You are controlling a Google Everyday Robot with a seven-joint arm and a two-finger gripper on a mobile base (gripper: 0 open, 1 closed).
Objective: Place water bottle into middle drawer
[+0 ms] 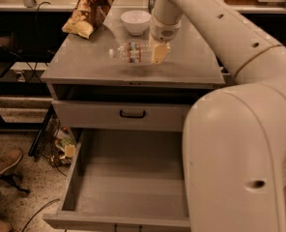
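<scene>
One water bottle (131,52) lies sideways, between the closing fingers of the gripper (158,55) on the cabinet top (85,66).
</scene>
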